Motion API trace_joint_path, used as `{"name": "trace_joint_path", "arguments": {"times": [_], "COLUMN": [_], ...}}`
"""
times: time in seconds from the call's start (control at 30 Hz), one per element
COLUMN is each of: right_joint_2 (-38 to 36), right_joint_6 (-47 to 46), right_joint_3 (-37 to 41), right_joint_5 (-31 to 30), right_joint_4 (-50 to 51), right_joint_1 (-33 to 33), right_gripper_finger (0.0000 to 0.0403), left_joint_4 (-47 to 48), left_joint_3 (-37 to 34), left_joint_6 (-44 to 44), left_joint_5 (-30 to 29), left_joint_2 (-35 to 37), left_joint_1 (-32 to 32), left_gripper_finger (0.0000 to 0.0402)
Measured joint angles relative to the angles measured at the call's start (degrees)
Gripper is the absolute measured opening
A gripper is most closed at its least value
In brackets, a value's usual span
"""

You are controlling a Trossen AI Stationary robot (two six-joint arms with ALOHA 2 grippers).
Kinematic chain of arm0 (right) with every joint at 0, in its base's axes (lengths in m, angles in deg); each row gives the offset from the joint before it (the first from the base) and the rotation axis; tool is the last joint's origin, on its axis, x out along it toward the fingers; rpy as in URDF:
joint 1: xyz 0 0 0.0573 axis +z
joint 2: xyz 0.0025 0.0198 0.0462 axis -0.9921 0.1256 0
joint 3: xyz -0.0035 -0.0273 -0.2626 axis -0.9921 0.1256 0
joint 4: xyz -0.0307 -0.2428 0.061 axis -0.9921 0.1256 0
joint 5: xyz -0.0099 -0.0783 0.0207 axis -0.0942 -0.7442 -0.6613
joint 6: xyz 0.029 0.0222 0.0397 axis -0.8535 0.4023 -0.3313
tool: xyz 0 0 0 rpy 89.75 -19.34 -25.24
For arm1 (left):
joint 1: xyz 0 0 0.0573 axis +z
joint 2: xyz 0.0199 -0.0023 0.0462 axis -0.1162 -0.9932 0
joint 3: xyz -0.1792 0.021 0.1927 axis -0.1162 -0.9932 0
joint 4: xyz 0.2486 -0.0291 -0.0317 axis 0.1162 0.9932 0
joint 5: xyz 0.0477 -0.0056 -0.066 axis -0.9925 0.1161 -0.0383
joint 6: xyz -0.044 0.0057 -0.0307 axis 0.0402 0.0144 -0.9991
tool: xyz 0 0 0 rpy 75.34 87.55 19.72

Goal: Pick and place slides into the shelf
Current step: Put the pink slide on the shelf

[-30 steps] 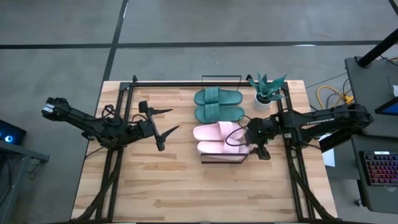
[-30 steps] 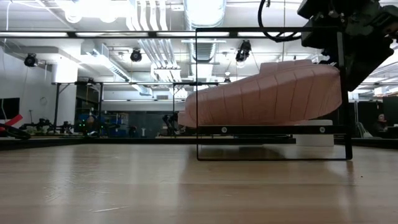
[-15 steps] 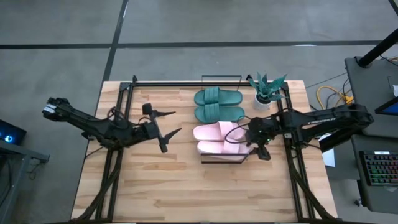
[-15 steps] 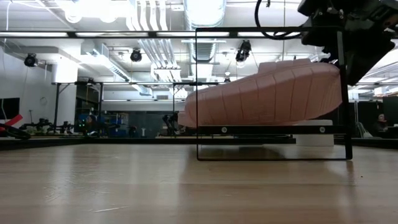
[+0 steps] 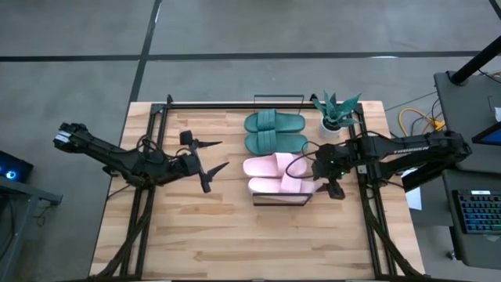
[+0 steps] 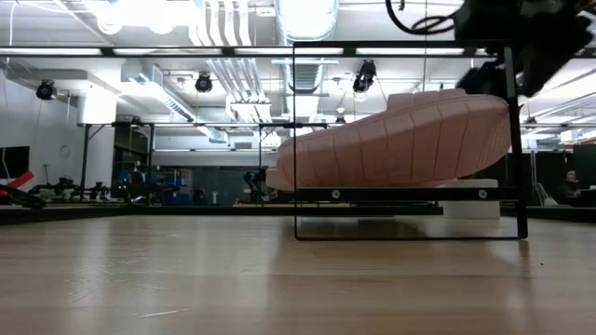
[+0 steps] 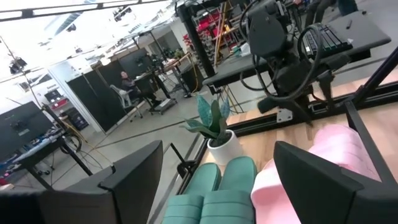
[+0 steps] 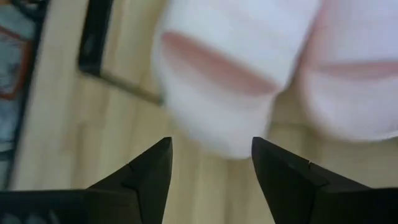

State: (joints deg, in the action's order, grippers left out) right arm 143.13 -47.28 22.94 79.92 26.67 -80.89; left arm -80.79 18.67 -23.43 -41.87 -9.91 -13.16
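All four slides are seen on the shelf [image 5: 279, 199] near the back of the table [image 5: 235, 235]: the two teal slides [image 5: 274, 131] lie side by side towards the far edge, and the two pink slides [image 5: 278, 174] lie just in front of them, touching one another. A potted plant [image 5: 335, 112] stands beside the teal pair.

The right gripper [image 5: 329, 177] is held just beside the end of the pink pair; in the right wrist view its fingers [image 8: 149, 171] are spread apart with nothing between them, the nearer pink slide [image 8: 217, 74] lying just ahead. The left gripper [image 5: 205, 163] is held over bare table, well apart from the shelf, its fingers wide and empty.

The slides are judged to be light, soft rubber that yields under pressure and is not fragile. A hold is best taken across the wide strap or at the sole's edge, where the fingers can close firmly without slipping.
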Motion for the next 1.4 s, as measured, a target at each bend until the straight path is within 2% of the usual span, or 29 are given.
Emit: {"name": "trace_joint_path", "arguments": {"times": [0.13, 0.27, 0.5, 0.63, 1.13, 1.4], "right_joint_2": [0.0, 0.1, 0.3, 0.5, 5.6, 8.0], "right_joint_6": [4.4, 7.5, 6.4, 5.5, 2.8, 2.8], "right_joint_3": [-0.5, -0.4, 0.4, 0.9, 7.3, 7.4], "right_joint_5": [-5.4, -5.2, -4.0, -0.7, -0.4, 1.2], "right_joint_4": [-5.0, -6.2, -8.4, -10.2, -11.3, -11.2], "right_joint_1": [0.0, 0.0, 1.3, 1.5, 1.6, 1.6], "right_gripper_finger": [0.0210, 0.0210, 0.0201, 0.0182, 0.0061, 0.0061], "left_joint_4": [0.1, 0.1, 0.0, 0.0, 0.0, 0.1], "left_joint_3": [0.0, 0.0, 0.0, 0.0, 0.0, 0.0], "left_joint_6": [-1.2, -1.2, -1.4, -1.4, -1.4, -2.7], "left_joint_5": [0.0, 0.0, -1.1, -1.1, -1.1, -1.0], "left_joint_2": [-0.2, -0.6, -0.8, -1.1, -1.5, -1.6], "left_joint_1": [0.0, 0.0, 0.0, 0.3, 2.2, 2.6], "left_gripper_finger": [0.0290, 0.0290, 0.0290, 0.0290, 0.0290, 0.0290]}}
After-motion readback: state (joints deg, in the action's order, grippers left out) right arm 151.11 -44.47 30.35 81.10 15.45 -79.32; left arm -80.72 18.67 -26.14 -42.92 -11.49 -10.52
